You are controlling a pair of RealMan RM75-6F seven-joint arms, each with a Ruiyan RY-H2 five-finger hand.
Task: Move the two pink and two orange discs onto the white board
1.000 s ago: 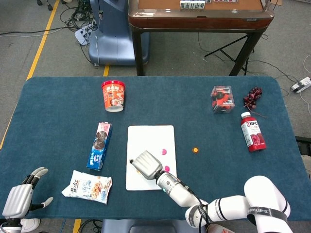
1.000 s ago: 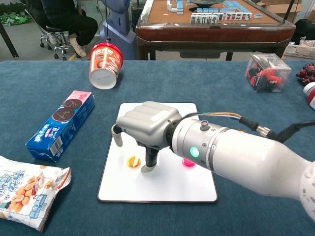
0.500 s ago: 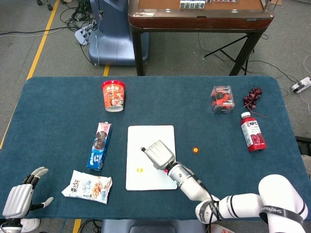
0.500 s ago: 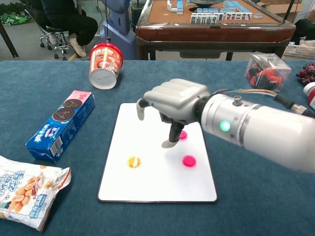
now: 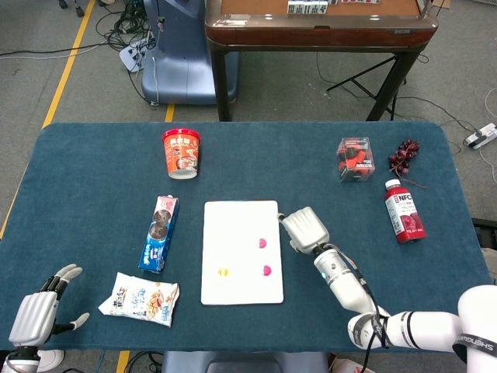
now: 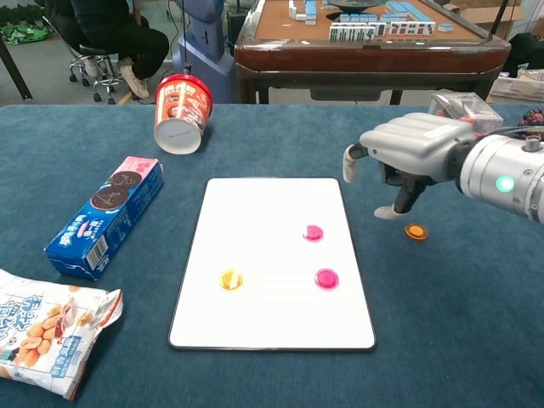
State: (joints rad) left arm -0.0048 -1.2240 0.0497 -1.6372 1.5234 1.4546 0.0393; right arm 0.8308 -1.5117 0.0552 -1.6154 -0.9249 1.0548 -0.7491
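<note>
Right hand point(image 6: 406, 157) empty above orange disc point(image 6: 416, 230); white board point(image 6: 272, 314) lengthwise front-to-back.

right hand point(image 5: 304, 228) hides the loose orange disc point(image 6: 416, 230) in head view.

Two pink discs point(image 6: 314, 232), two orange discs point(image 6: 230, 279), possibly one white board point(image 6: 272, 262).

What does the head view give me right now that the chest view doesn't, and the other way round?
Only the head view shows the left hand, open at the table's near-left corner, and the red juice bottle. Only the chest view shows the last orange disc on the cloth, just under the right hand; the head view hides it. Both show the white board carrying two pink discs and one orange disc.
</note>
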